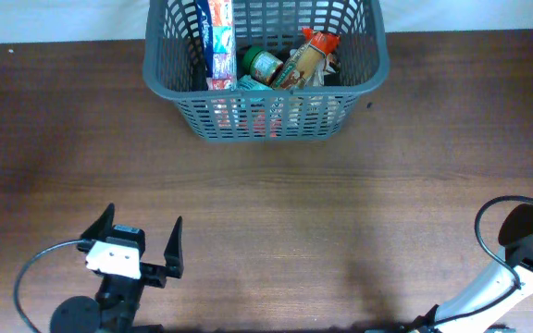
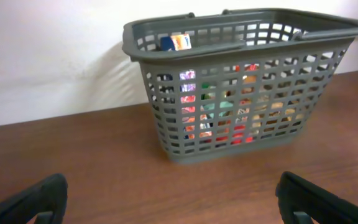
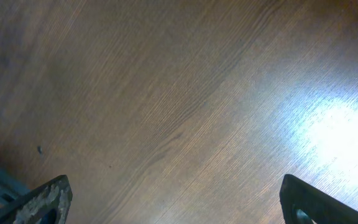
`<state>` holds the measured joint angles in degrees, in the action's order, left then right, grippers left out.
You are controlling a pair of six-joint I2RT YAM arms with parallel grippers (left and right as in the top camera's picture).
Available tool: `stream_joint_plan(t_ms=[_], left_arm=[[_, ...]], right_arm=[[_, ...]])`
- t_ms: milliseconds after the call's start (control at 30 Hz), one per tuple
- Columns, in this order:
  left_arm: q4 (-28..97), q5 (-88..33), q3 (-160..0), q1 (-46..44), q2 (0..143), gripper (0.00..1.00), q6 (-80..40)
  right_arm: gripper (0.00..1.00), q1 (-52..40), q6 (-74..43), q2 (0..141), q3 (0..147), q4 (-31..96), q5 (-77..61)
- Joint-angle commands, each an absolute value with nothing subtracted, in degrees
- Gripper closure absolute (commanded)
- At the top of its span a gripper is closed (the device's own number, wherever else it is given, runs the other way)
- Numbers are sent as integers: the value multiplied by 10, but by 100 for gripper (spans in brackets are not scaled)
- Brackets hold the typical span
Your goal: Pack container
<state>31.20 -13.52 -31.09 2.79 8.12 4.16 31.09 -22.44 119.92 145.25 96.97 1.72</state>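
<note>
My left gripper [image 1: 144, 215] and right gripper [image 3: 173, 186] hang spread and empty over the table [image 1: 340, 213], well apart from the container [image 1: 266, 120] at its far edge, groceries [image 1: 276, 65] inside. I see nothing loose to pack, so holding clear looks wisest.

Container [image 1: 266, 125] far end cut off by the overhead top edge, groceries [image 1: 294, 65] half hidden behind lattice, mere unreadable coloured patches in the left wrist view, right arm [image 1: 530, 231] cropped at the overhead corner, right gripper [image 3: 179, 202] showing only two fingertips [image 3: 45, 199] at the frame's bottom
</note>
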Motion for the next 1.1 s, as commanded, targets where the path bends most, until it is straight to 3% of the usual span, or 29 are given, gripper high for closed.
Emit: stream_joint_plan(t_ms=[0, 600, 800, 1067], left_arm=[[295, -149, -269, 32, 55, 1, 14], [181, -143, -95, 32, 3, 1, -77], [171, -77, -57, 32, 3, 1, -171], [167, -36, -53, 32, 3, 1, -162]], right_arm=[[1, 312, -225, 1194, 1453, 973, 24], [1, 312, -225, 1194, 1453, 973, 24], [1, 312, -225, 1194, 1453, 973, 24], [1, 312, -225, 1194, 1453, 973, 24]])
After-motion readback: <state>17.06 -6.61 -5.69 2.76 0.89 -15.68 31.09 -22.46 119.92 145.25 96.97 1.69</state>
